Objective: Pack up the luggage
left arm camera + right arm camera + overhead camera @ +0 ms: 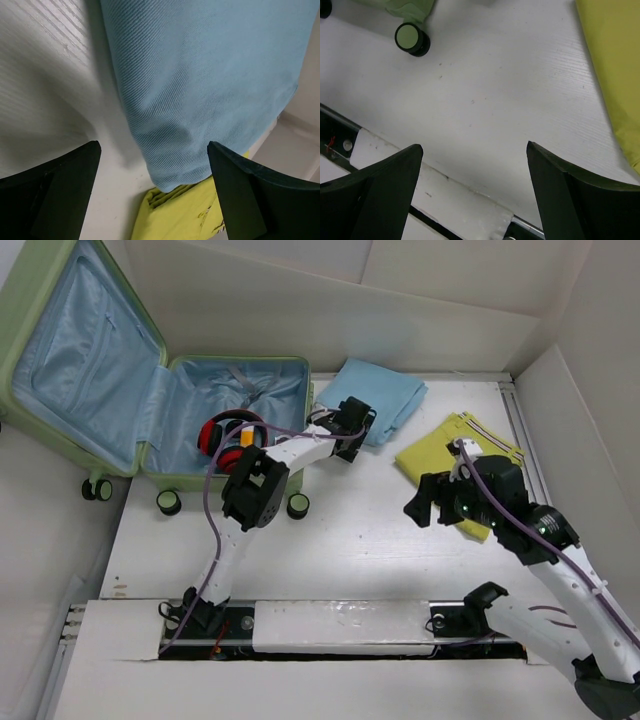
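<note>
Luggage (155, 430) shell: pale green hard plastic, smooth, low sheen. Lining (80, 360): light blue thin fabric, slight satin shine, wrinkled. Wheel (411, 38): black rim, smooth pale green plastic hub. Blue cloth (210, 75): woven, fine diagonal twill rib, matt. Yellow cloth (615, 60): soft fabric, matt. Table (510, 100): white, faint wood-grain texture, matt. Left gripper (153, 145), right gripper (475, 146), fingers (570, 200): black plastic, matt.
</note>
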